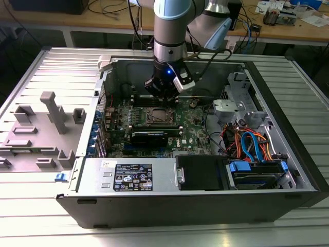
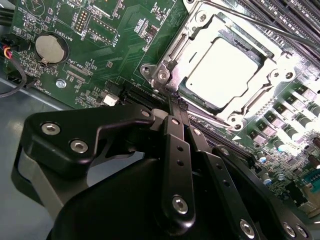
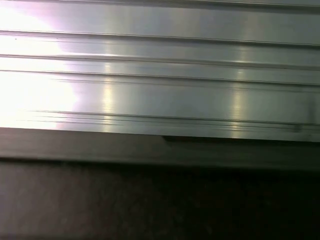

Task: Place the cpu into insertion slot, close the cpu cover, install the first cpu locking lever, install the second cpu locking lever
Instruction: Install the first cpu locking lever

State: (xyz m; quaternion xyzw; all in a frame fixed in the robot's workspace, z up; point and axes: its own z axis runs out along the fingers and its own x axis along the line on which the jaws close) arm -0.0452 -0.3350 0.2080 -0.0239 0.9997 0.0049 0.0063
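The cpu, a flat square chip with a bright silver top, lies in the insertion slot on the green board. The cpu cover lies flat around it, framing the chip in its window. A thin metal lever rod runs along one side of the socket. My gripper is shut, its black fingers pressed together with the tips just at the socket's corner. In the exterior view the gripper hangs inside the open computer case right above the socket.
A coin battery and memory slots flank the socket. A black finned card, the power supply and a drive bay with coloured cables stand nearby. A grey fixture lies on the ribbed table.
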